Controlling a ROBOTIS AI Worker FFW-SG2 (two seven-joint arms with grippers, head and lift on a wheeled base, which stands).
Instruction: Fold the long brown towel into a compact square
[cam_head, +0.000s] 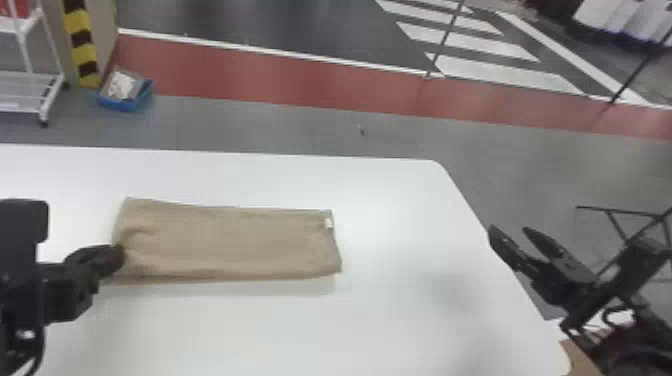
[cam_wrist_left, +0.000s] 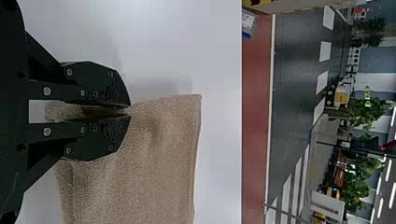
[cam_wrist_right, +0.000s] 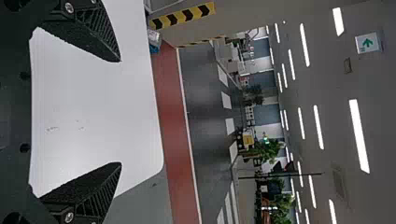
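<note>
The brown towel (cam_head: 230, 242) lies on the white table as a long folded strip, a small white tag near its right end. At its left short end is my left gripper (cam_head: 120, 257). In the left wrist view the fingers of my left gripper (cam_wrist_left: 130, 112) are shut on the edge of the towel (cam_wrist_left: 154, 158), with a bit of cloth bunched between them. My right gripper (cam_head: 507, 232) is held off by the table's right edge, away from the towel. In the right wrist view, my right gripper (cam_wrist_right: 120, 112) stands wide open with nothing between its fingers.
The white table (cam_head: 390, 200) has a rounded far right corner. Beyond it on the floor are a blue box (cam_head: 124, 90), a white wheeled rack (cam_head: 30, 75) at the left and thin black stands at the right.
</note>
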